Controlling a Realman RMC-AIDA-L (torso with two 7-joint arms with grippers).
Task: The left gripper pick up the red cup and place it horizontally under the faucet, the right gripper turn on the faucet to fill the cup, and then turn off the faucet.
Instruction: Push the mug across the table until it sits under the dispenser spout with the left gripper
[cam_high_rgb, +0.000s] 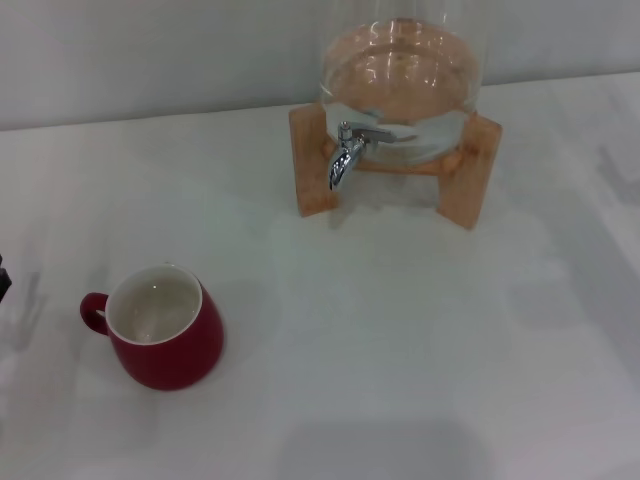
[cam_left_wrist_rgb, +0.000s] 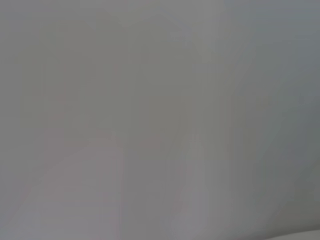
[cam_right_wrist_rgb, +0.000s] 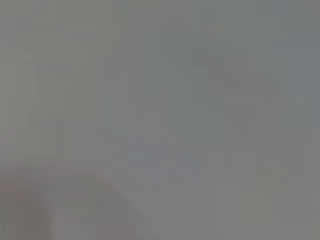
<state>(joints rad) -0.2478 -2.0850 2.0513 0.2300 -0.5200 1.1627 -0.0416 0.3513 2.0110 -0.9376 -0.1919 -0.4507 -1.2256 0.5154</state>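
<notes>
I have neither pincer properly in sight. A small dark sliver at the head view's nine o'clock edge may belong to the left arm, but I can't confirm it, so I cannot tell how either pincer's jaws stand; both wrist views give me only blank grey.

The red mug (cam_high_rgb: 165, 335) stands upright on the white counter (cam_high_rgb: 400, 350) at about seven o'clock in the head view, mouth up, white inside apparently empty, its small loop handle (cam_high_rgb: 93, 312) pointing to nine o'clock. The chrome faucet (cam_high_rgb: 348, 152) sits near twelve o'clock, well apart from the mug, spout curving down between the legs of the wooden stand (cam_high_rgb: 470, 170) that carries the glass water dispenser (cam_high_rgb: 400, 75), which looks filled.

My worries from here:
- The mug is rounded and glossy; a grip on its wall could slip or tip it. The rim or handle seems safer.
- The gap under the spout looks low, and the mug may clip the spout or a stand leg going in.
- If the mug sits off-centre, water will run onto the counter once the lever opens.
- With blind wrist views, I'd be steering by the head view alone.
</notes>
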